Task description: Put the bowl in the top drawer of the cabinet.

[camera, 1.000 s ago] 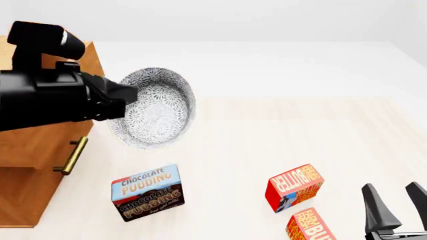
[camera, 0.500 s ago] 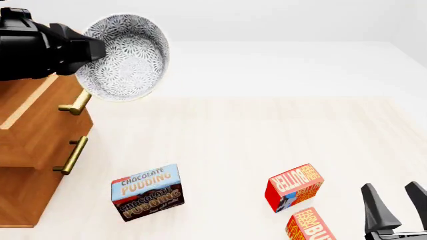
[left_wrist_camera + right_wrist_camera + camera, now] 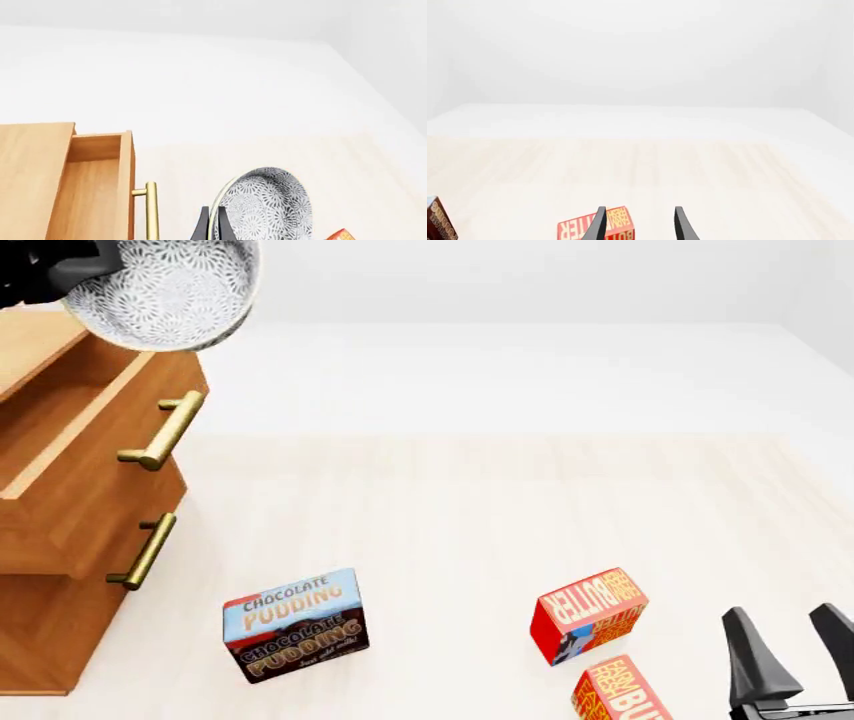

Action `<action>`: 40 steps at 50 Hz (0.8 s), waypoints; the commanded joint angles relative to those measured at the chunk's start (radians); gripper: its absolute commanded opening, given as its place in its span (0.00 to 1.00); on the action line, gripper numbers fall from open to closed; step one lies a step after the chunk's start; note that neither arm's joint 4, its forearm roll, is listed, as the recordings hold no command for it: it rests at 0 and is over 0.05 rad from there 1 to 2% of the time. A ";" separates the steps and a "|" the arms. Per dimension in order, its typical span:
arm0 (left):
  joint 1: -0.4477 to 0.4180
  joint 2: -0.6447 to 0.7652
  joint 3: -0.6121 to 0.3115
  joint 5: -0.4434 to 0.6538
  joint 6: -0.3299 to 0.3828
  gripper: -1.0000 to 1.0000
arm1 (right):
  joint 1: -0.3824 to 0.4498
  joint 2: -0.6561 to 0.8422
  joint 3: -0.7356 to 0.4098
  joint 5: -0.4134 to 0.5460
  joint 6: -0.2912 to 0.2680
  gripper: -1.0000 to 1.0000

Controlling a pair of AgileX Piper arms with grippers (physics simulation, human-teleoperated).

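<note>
Left hand [image 3: 211, 226] is pinched on the rim of the bowl [image 3: 163, 290] and has swung it up in front of the open top drawer [image 3: 80, 430], off the table [image 3: 507, 520]; release doesn't look close yet. Right hand [image 3: 787, 660] idles, fingers spread, empty.

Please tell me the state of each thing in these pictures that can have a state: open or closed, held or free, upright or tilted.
top drawer: open
lower drawer: closed
bowl: held, tilted, raised
left gripper: shut on bowl rim
right gripper: open, holding nothing
</note>
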 commanded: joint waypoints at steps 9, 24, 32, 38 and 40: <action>0.140 0.013 -0.090 0.032 -0.012 0.00 | 0.005 0.000 0.000 0.000 0.001 1.00; 0.222 -0.018 -0.050 -0.010 -0.057 0.00 | 0.007 0.000 0.000 0.000 0.002 1.00; 0.245 -0.055 -0.012 -0.039 -0.095 0.00 | 0.009 0.000 0.000 -0.001 0.002 1.00; 0.287 -0.072 0.016 -0.060 -0.120 0.00 | 0.011 0.000 0.000 -0.001 0.001 1.00; 0.313 -0.078 0.024 -0.074 -0.124 0.00 | 0.013 0.000 0.000 -0.001 0.001 1.00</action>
